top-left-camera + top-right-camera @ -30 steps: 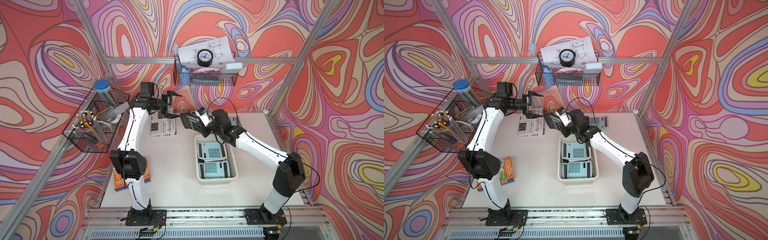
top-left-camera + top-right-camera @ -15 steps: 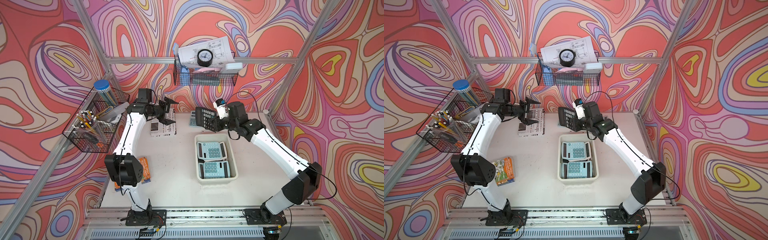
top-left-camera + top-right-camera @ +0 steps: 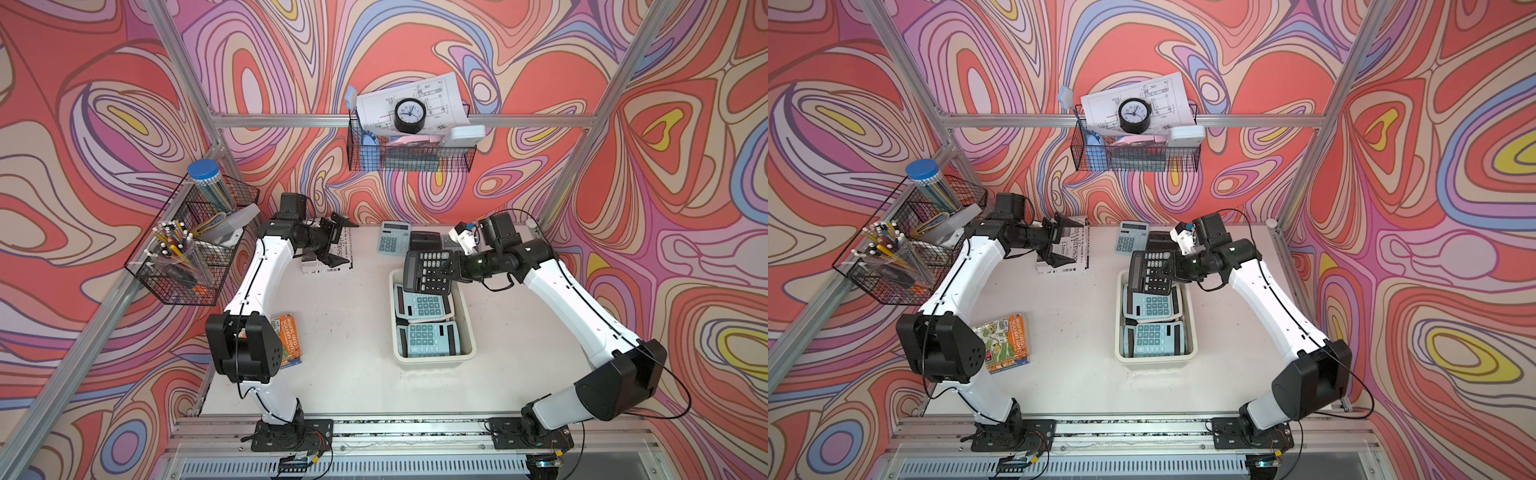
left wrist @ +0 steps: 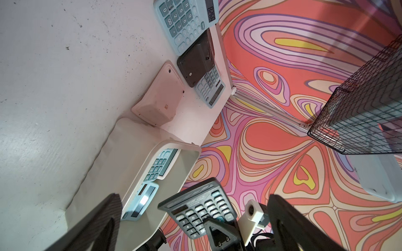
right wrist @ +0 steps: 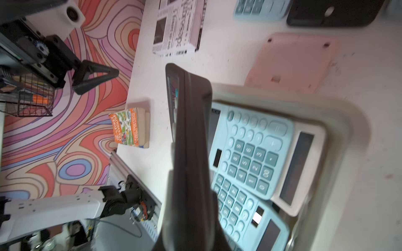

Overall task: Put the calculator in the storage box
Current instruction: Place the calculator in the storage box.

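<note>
Right gripper point(image 3: 456, 266) is seen clamped on one edge of the black calculator point(image 3: 428, 272), a flat slab of hard plastic with rows of rounded keys. It is held tilted above the far end of the storage box point(image 3: 468, 332). This smooth cream tub, with rounded corners and a rolled rim, is occupied by two pale blue calculators point(image 3: 426, 305). Left gripper point(image 3: 338, 241) is held spread wide and empty over the newspaper point(image 3: 348, 249). Within the last second the calculator has been carried from beside the left gripper to over the box.

Newspaper point(image 3: 1081, 249) at table point(image 3: 1067, 374) back; orange booklet point(image 3: 1007, 343) nr left edge
</note>
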You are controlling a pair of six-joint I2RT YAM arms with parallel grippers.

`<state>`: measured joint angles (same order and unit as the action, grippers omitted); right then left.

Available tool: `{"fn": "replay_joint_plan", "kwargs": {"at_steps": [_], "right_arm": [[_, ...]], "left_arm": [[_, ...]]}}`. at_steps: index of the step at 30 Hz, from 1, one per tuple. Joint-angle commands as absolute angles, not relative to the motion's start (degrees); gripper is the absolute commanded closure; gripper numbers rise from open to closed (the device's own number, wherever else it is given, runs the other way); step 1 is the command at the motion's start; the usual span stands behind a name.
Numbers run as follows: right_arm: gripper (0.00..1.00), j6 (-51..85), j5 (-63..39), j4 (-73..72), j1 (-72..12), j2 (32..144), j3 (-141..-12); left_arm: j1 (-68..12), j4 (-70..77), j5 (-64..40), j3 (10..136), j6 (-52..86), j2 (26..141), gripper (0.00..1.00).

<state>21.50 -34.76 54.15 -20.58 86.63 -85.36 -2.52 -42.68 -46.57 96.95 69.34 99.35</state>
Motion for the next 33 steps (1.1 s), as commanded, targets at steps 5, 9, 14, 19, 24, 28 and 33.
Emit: {"fn": "replay_joint_plan", "kwargs": {"at_steps": [5, 9, 14, 19, 24, 28, 33], "right_arm": [[1.0, 22.8, -47.6, 60.8, -20.3, 85.7, -81.1], [1.0, 20.8, -48.5, 64.4, -20.3, 85.7, -78.9], [1.0, 19.6, -48.3, 66.2, -20.4, 85.0, -76.1], [1.0, 20.0, -48.3, 64.9, -20.4, 84.8, -72.8], [1.0, 21.7, -49.4, 61.2, -20.4, 84.1, -68.9], [1.0, 21.8, -49.8, 59.4, -20.4, 84.0, -66.7], [1.0, 22.0, -50.2, 57.6, -20.4, 85.0, -65.5]], "left_arm": [[-3.8, -36.1, -48.1, 91.2, 70.3, 96.4, 0.02], [-4.4, -36.2, -48.2, 90.4, 70.2, 96.5, 0.01], [-4.7, -35.9, -48.1, 89.4, 70.3, 96.3, 0.01], [-4.8, -35.6, -48.2, 89.1, 70.6, 96.6, 0.02], [-4.9, -35.3, -48.0, 89.0, 70.6, 96.9, 0.02], [-5.0, -35.5, -47.9, 88.9, 70.6, 96.9, 0.01], [-5.1, -35.8, -48.0, 89.1, 70.6, 97.3, 0.02]]}}
